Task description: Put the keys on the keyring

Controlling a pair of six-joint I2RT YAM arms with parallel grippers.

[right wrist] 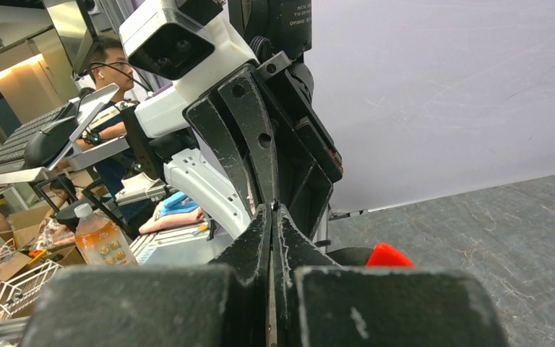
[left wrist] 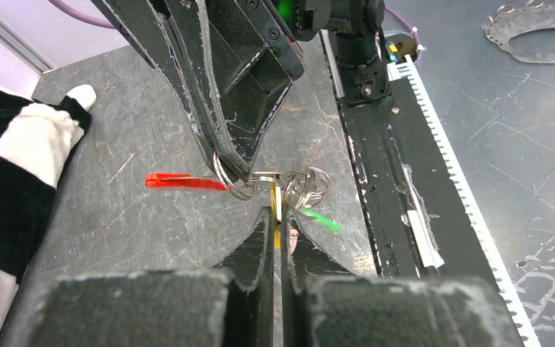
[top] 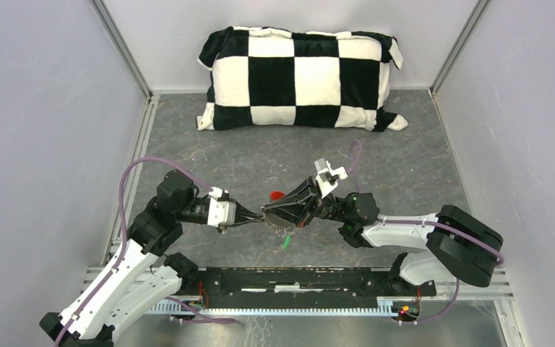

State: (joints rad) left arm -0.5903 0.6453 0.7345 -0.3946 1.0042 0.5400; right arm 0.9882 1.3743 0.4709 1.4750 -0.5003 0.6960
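From above, two robot arms meet nose to nose at the centre of the grey tabletop point(top: 405, 166), the left hand point(top: 256, 220) reaching in from the left of the frame and the right hand point(top: 274, 214) from the right, with a checkered pillow point(top: 300, 76) lying well behind them at the top. The red tag point(top: 276, 194) sticks out just above the meeting point and the green key point(top: 286, 243) dangles just below it, apparently already hanging from the ring cluster. In the left wrist view, the left hand is pressed together on the brass key point(left wrist: 277, 199), aiming it up at the keyring point(left wrist: 240, 186), which the right hand, coming down from the top of the frame, pinches at its rim so the loop is steadied for threading. In the right wrist view, the right hand's fingers point(right wrist: 260, 231) stand together at centre with the left hand close opposite; the ring itself is hidden, and only the red tag shows at lower right. The threading looks under way, not finished.
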